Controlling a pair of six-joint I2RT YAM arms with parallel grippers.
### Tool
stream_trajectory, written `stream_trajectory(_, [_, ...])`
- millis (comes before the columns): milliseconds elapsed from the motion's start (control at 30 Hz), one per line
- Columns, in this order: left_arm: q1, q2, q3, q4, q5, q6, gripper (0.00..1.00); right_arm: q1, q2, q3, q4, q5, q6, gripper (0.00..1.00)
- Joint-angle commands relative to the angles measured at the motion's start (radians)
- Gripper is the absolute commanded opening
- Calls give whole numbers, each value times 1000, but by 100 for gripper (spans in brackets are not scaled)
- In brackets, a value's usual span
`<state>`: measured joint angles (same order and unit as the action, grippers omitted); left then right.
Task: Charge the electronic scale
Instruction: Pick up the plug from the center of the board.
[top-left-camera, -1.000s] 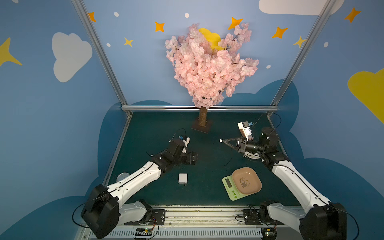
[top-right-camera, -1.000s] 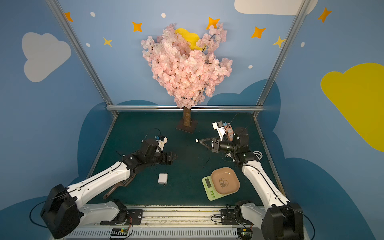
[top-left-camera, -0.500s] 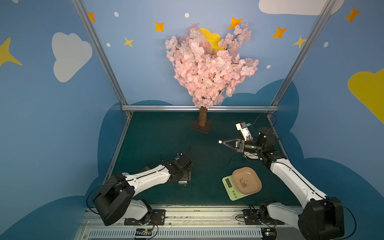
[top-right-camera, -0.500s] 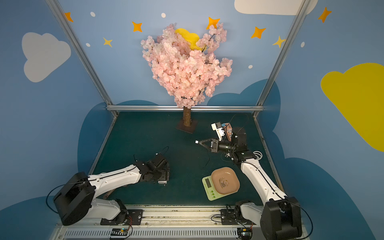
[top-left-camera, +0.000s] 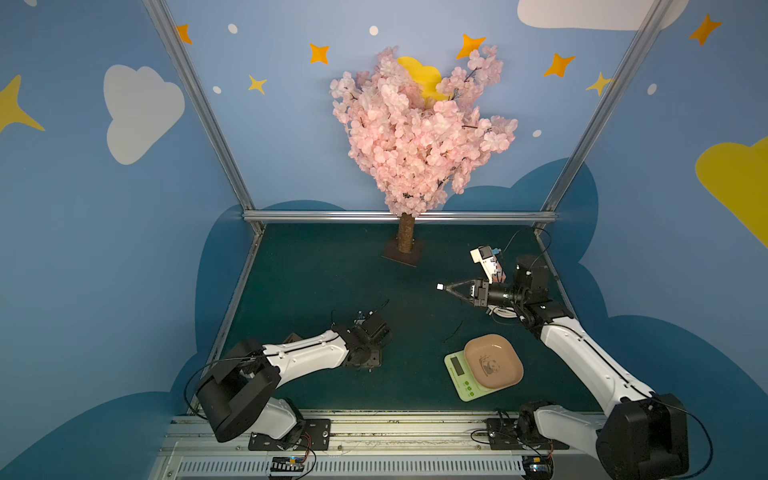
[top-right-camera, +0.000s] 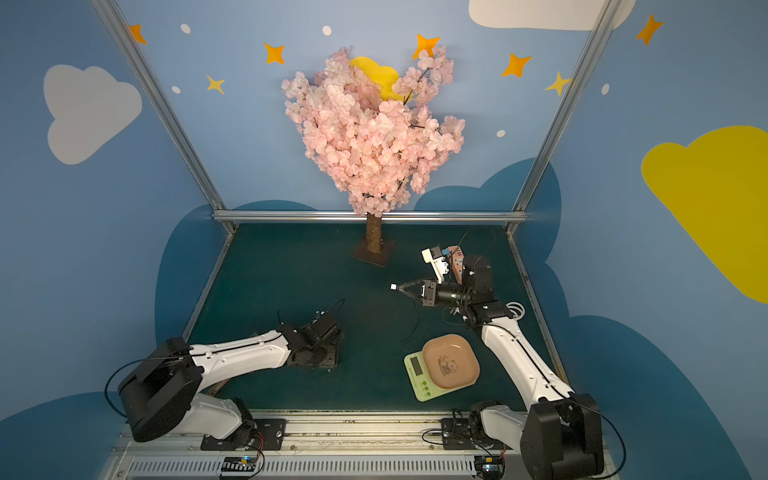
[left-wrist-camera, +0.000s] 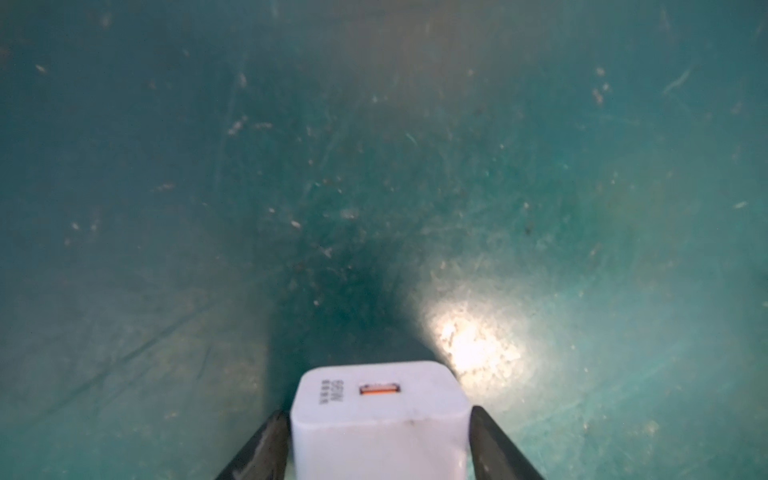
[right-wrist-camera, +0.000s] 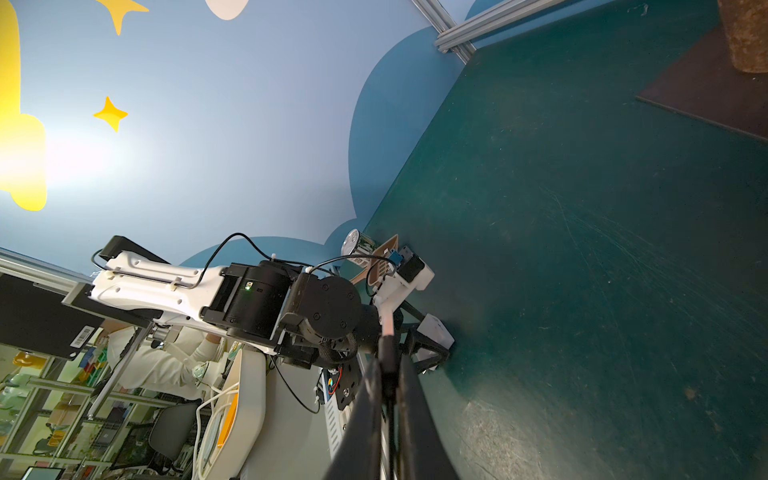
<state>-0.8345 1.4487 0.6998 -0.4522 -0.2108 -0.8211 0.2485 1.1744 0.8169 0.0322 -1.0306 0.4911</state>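
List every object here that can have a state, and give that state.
electronic scale, lying flat, bowl on it, no cable attached
charger block, USB port empty
left gripper, jaws flanking charger block, grip unclear
cable plug, lifted, unconnected
right gripper, shut on cable plug
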Motion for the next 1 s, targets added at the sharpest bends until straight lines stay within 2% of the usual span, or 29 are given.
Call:
stream_trajectory(0, [-21, 26, 12, -62, 25, -24, 68, 3, -1, 8, -17, -12, -24, 0])
stream_trajectory(200, [-44, 30, 13, -91, -4, -34, 65, 2, 7, 5, -18, -17, -31, 0])
stream_trajectory(333, [-44, 51, 31, -95, -13, -8, 53, 2, 13, 10, -20, -21, -35, 0])
stream_trajectory(433, [-44, 62, 47, -85, -21, 33, 49, 3, 12, 17, -32, -20, -40, 0])
stream_trajectory(767, [-43, 34, 94, 62, -6, 275, 40, 3, -16, 30, -96, -25, -69, 0])
stream_trajectory(967, [-38, -1, 145, 182, 46, 475, 38, 2, -55, 19, -116, -25, -56, 0])
